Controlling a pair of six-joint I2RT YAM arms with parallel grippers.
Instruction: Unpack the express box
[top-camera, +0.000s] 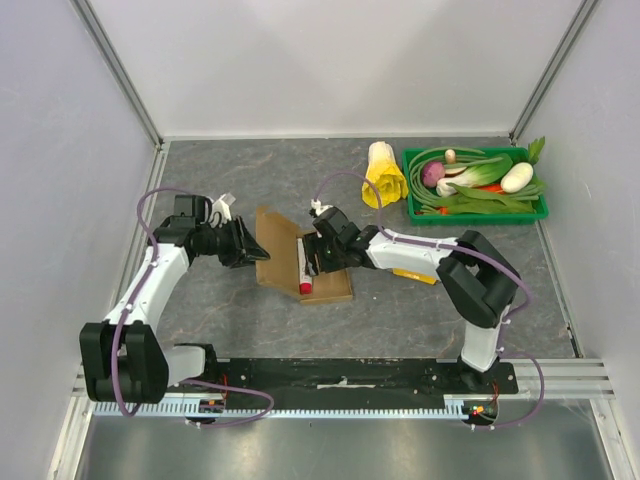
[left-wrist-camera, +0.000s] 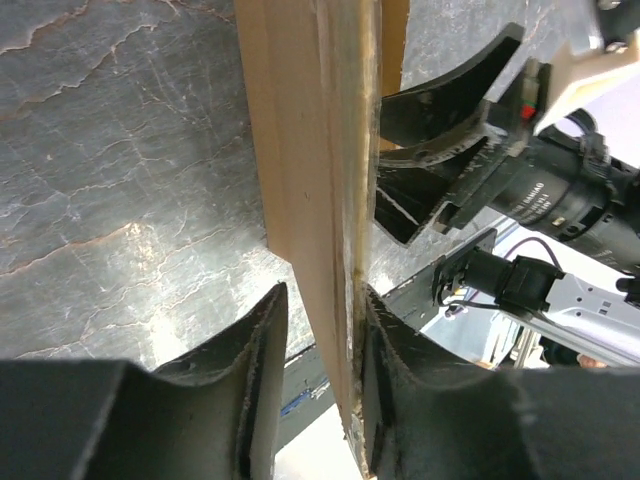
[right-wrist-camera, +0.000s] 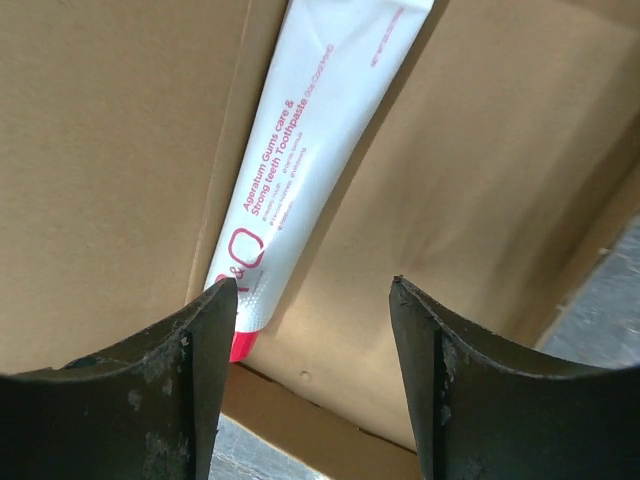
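Left end effector (left-wrist-camera: 320, 300): set astride the raised edge of the flap lid (top-camera: 268, 232). A gap is seen at one finger, so the jaws appear parted and not clamped.
Handling, flap lid: judged to be thin, stiff cardboard, light and easily creased. It is best taken at its free edge, well away from the hinge.
Handling, express box (top-camera: 335, 288): judged light enough to slide on the desk (top-camera: 250, 180) if pushed. A wall or the flap should be held down while the contents are lifted out.
Place of the box: laid flat near the middle of the desk, between the two arms, with the lid folded out to the left.
Look of the box: plain brown and unmarked, shallow and rectangular, with its inside exposed.
Toothpaste tube (top-camera: 303, 268): laid lengthwise in the left part of the box. It is white with a red end, and is judged soft and smooth.
Right end effector (right-wrist-camera: 315, 360): held over the open box with its fingers wide apart and nothing gripped. The tube's red end is seen just beside one finger.
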